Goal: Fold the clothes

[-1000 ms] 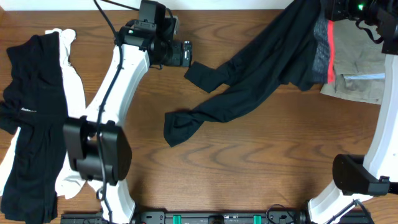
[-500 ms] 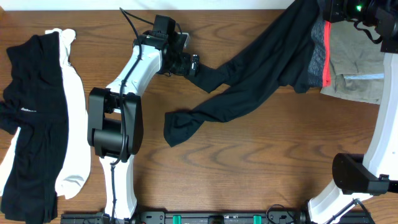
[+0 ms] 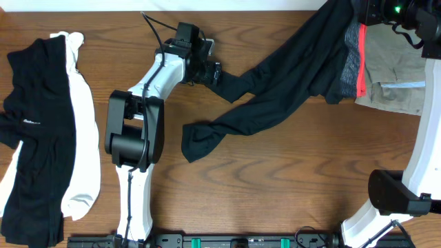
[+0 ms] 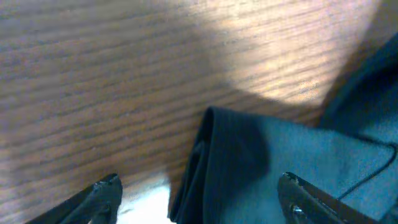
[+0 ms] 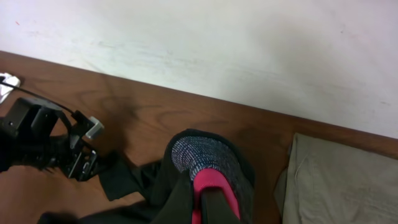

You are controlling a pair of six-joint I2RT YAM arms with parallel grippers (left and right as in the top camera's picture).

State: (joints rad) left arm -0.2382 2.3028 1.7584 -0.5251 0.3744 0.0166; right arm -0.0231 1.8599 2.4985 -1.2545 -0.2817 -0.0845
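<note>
A black long garment lies stretched across the table's middle, its legs trailing left. Its waistband, grey with a pink edge, is lifted at the far right by my right gripper, which is shut on it. My left gripper is open at one leg end, its fingertips on either side of the dark folded cloth, low over the wood. The other leg end lies crumpled nearer the front.
A pile of black clothes over a white garment lies at the left edge. A beige garment lies at the far right. The left arm's base stands at the front edge, left of centre. A white wall is behind the table.
The left arm has lowered its gripper to the garment's leg end. The right arm holds still with the waistband.
</note>
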